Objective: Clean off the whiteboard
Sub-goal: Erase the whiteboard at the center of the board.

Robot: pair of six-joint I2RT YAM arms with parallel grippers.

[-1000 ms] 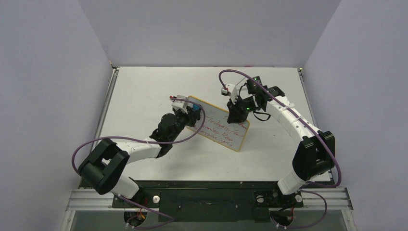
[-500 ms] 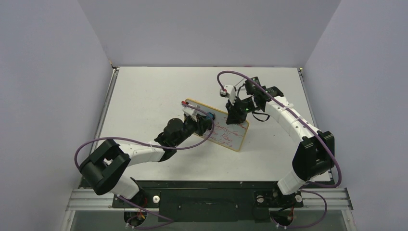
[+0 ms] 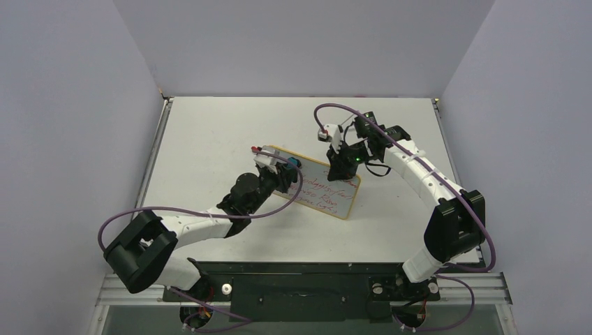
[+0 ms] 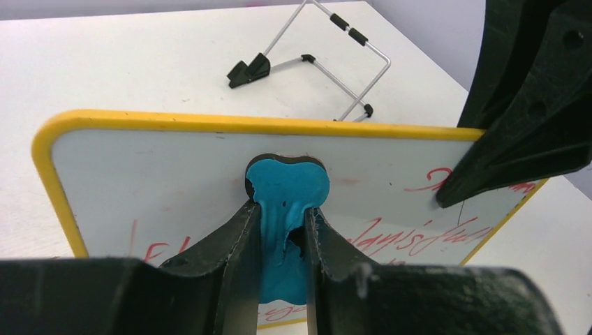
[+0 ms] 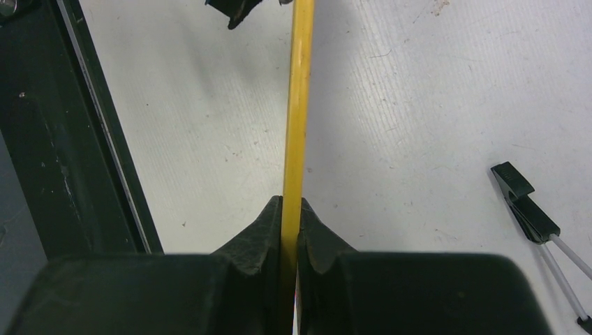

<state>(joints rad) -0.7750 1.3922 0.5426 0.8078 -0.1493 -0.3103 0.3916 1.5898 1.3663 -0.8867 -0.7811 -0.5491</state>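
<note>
reaching in from the near-left corner, the left gripper (image 3: 286, 169) has its fingers closed tight on the blue eraser (image 4: 286, 185), whose head is pressed flat on the whiteboard (image 4: 139, 178). half a second ago it sat further along the board's face, toward the right edge of the worktop (image 3: 209, 132). now it is back by the board's upper left corner, so one stroke out and back looks finished.

the board is around the middle of the worktop, a little toward the right edge, its face turned to the near-left. the patch around the eraser is almost white, with only faint pink smears. red writing (image 4: 412, 234) remains along the lower part and the right end, so i judge the job partly done, and the next passes need to go lower and further right.

the right gripper (image 5: 292, 209) is clamped on the board's yellow frame at its far right end, bracing it against the wiping. beyond the board, toward the far edge, lies a wire stand (image 4: 328, 63) with black feet.
</note>
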